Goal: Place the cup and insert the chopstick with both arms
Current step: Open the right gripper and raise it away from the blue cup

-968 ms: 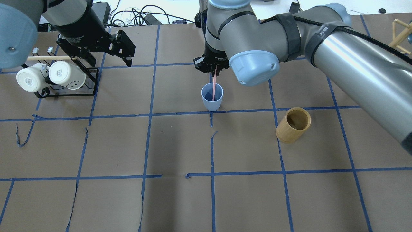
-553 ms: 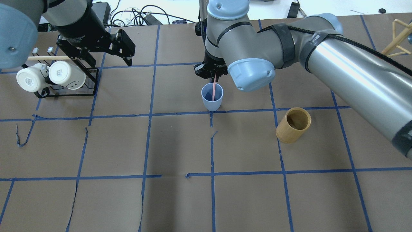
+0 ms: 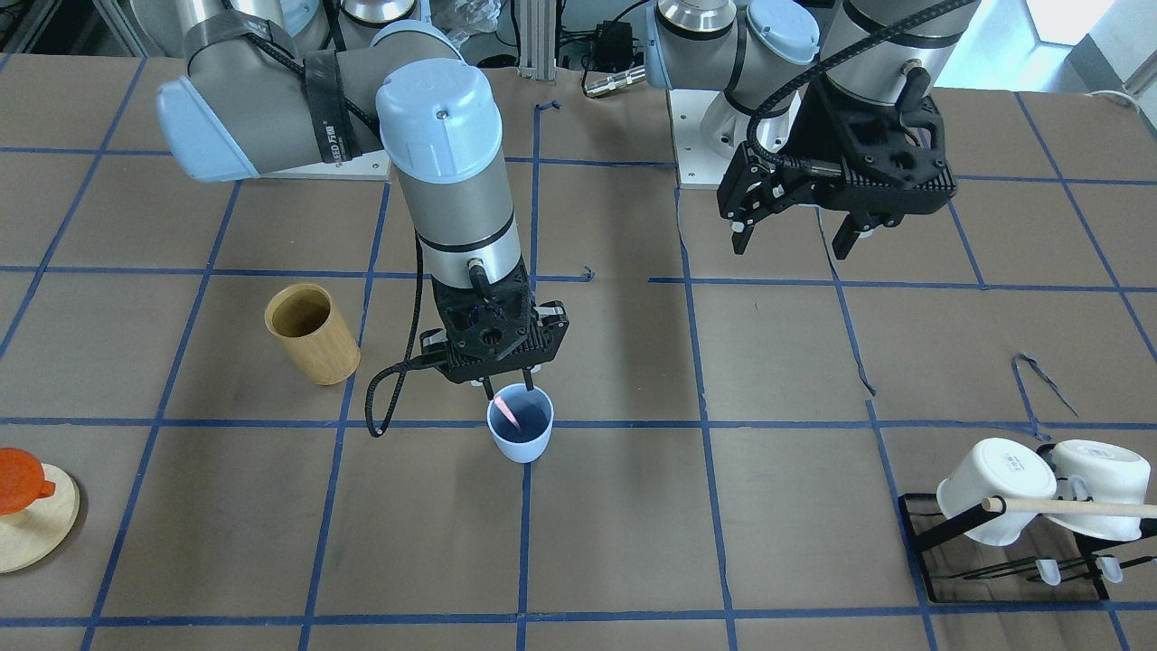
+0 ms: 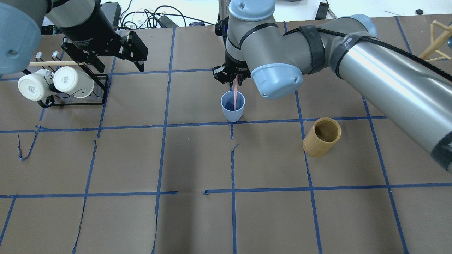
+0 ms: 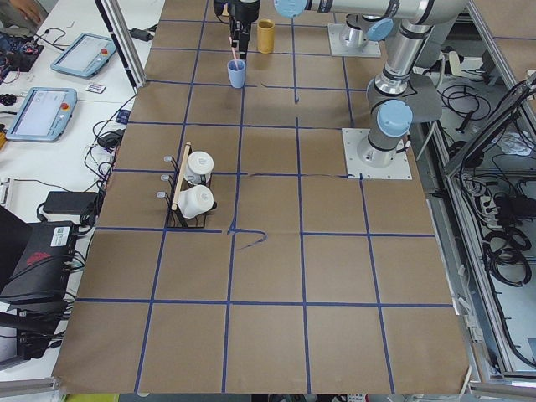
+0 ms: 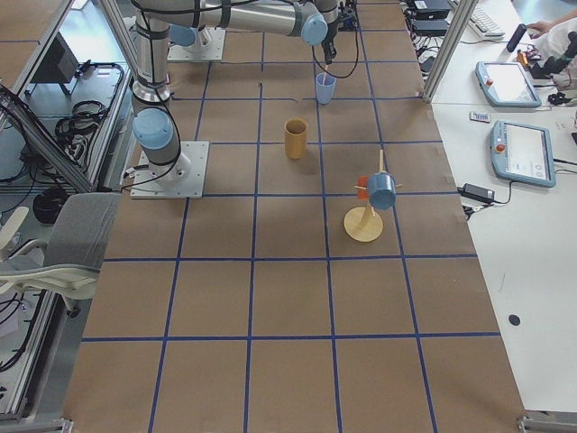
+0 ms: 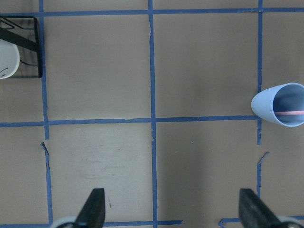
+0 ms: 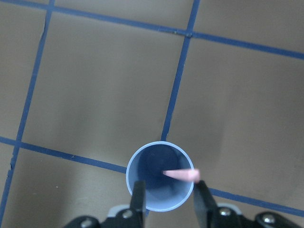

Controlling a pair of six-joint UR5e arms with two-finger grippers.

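Right wrist-mounted view: our right gripper (image 8: pixel 169 184) has its fingers (image 8: pixel 138 199) slightly apart over the cup (image 8: pixel 152 187), at its near rim, clamping nothing. Just past them the chopstick (image 8: pixel 183 175) shows its top end close by one finger; we can't tell if they touch. Its lower end sits inside the cup, which stands upright on the counter (image 8: pixel 95 95) beside a blue tape line.

We read the step as release-and-clear; the insert looks done. We'd lift straight up, fingers wide, no sideways drift: the stick leans and the cup looks light, so a nudge could tip both. Swing away only once the fingertips are above the stick's top.

Pose: right arm reaches to mid-counter, wrist vertical, fingers pointing down over the cup. Our left gripper (image 3: pixel 791 244) hangs well apart on the left, fingers spread and empty, short of the mug rack (image 3: pixel 915 542) at far left.
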